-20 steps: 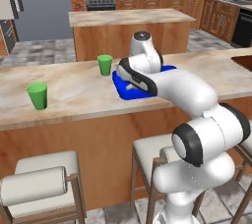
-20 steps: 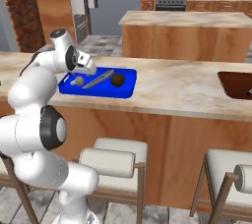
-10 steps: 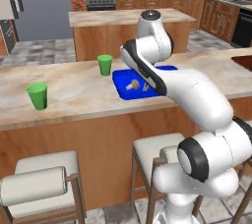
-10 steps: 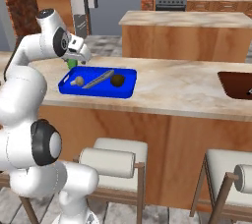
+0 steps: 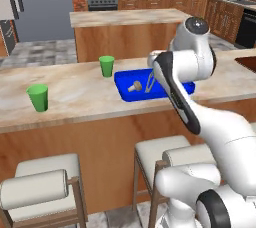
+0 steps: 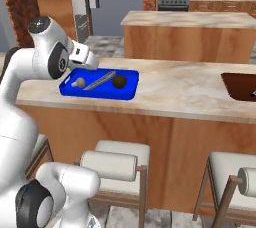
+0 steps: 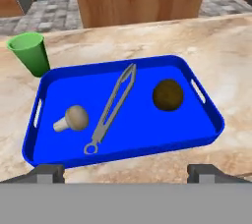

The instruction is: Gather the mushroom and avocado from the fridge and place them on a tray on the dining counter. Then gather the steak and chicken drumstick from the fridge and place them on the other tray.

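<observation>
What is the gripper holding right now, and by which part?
Nothing. The gripper is open above the tray, apart from the avocado and mushroom.

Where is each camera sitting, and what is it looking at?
Left base view: behind the arm on its left, looking over the dining counter at the tray; the white arm rises at the right.
Right base view: behind on its right, same counter and tray; the arm rises at the left.
Hand view: on the hand, looking down at the tray; the open gripper shows at the bottom.
All three share the tray with the mushroom, tongs and avocado.
</observation>
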You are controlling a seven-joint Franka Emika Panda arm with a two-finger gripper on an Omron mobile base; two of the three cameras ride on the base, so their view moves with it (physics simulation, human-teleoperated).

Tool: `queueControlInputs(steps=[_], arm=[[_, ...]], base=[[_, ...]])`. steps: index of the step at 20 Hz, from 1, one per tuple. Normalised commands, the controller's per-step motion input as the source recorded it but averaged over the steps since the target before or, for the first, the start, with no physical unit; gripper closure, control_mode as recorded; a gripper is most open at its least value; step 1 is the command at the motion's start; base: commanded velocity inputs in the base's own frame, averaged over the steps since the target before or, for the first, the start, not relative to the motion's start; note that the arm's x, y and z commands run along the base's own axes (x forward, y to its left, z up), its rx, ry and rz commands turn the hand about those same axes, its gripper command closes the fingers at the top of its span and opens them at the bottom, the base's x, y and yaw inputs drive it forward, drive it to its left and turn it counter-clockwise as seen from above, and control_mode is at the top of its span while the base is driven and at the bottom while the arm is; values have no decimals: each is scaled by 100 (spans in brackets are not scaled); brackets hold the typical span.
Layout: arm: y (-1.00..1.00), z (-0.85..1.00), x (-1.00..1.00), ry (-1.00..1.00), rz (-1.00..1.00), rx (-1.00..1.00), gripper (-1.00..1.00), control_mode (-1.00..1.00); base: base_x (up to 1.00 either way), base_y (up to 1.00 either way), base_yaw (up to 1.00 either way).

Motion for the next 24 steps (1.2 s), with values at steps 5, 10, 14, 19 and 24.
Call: queueControlInputs(steps=[5, 10, 14, 19, 24], arm=[[-62, 0, -96, -39, 9, 1, -100, -100], [-8, -1, -54, -15, 1, 1, -100, -100], [1, -2, -6, 1, 0, 0, -100, -100], [-40, 0, -73, -10, -8, 2, -100, -100], [-25, -3, -49, -4, -6, 1, -100, -100]], base=[[0, 0, 0], [0, 0, 0], [0, 0, 0], [0, 0, 0], [0, 0, 0]])
